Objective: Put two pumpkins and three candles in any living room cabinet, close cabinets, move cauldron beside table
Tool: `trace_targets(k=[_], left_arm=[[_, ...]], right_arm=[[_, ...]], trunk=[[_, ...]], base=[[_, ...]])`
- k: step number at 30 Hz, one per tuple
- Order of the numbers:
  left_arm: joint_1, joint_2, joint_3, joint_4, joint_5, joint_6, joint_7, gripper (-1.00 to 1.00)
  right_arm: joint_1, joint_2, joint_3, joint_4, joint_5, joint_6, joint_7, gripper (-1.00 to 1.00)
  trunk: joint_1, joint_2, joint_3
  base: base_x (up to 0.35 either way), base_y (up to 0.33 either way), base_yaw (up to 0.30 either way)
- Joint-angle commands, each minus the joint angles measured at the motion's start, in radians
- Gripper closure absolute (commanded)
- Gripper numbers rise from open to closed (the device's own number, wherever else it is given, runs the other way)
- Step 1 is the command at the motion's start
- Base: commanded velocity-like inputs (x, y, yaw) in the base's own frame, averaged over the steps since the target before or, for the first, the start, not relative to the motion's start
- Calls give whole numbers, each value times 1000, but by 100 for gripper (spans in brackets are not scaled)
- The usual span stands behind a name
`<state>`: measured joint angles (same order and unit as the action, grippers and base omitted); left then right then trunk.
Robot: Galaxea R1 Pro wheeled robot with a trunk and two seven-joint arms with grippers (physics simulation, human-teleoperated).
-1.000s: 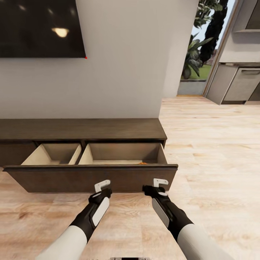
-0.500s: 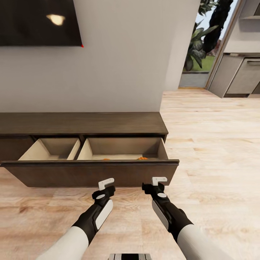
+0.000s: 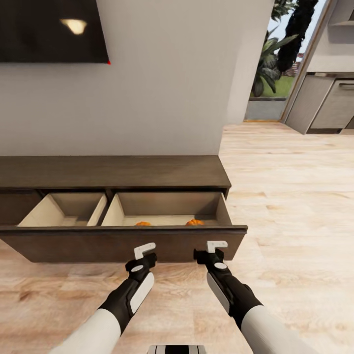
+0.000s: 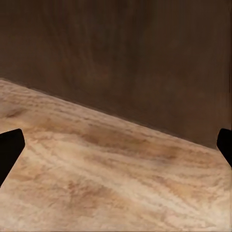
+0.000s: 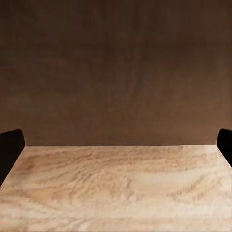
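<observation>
The cabinet (image 3: 113,172) is seen along the grey wall, w/ its wide drawer (image 3: 123,243) pulled out; pale interior is split into two compartments. Two pumpkins (image 3: 143,223) are seen in the right-hand compartment, low against the inside of the drawer front, only their orange tops showing: one near the divider side, the other (image 3: 194,222) further right, well apart. Left compartment's contents are hidden by the front panel. The left gripper (image 3: 144,250) and right gripper (image 3: 217,246) are held side by side just in front of the dark drawer front, over the wood floor (image 3: 295,196); contact w/ the panel can't be told for sure, prob. just short of it. In both wrist views the fingertips (image 4: 9,150) (image 5: 10,147) sit at opposite frame edges, so jaws are spread wide apart on both arms, nothing between them but drawer front and floor. A dark TV screen (image 3: 49,29) is mounted above; a doorway w/ plants (image 3: 268,59) and grey kitchen units (image 3: 327,103) are seen at far right.
</observation>
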<state>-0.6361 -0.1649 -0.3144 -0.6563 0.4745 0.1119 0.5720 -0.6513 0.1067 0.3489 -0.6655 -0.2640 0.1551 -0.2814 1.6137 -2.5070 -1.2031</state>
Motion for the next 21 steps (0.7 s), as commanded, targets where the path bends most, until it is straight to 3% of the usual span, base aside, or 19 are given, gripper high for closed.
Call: trace_targets(k=[1,10,21], left_arm=[[-1,1,-5,-2,4,5,8,-100],[0,1,-5,-2,6,3,8,-100],[0,1,-5,-2,6,0,8,-100]], right_arm=[[-1,-1,5,-2,-8,4,-9,-100],[-1,-1,5,-2,-8,4,-9,-100],[-1,-1,5,-2,-8,4,-9,-100]], trunk=[[0,0,-1],[0,0,-1],[5,-3,-43]], base=[[314,0,0],[119,0,0],[2,0,0]])
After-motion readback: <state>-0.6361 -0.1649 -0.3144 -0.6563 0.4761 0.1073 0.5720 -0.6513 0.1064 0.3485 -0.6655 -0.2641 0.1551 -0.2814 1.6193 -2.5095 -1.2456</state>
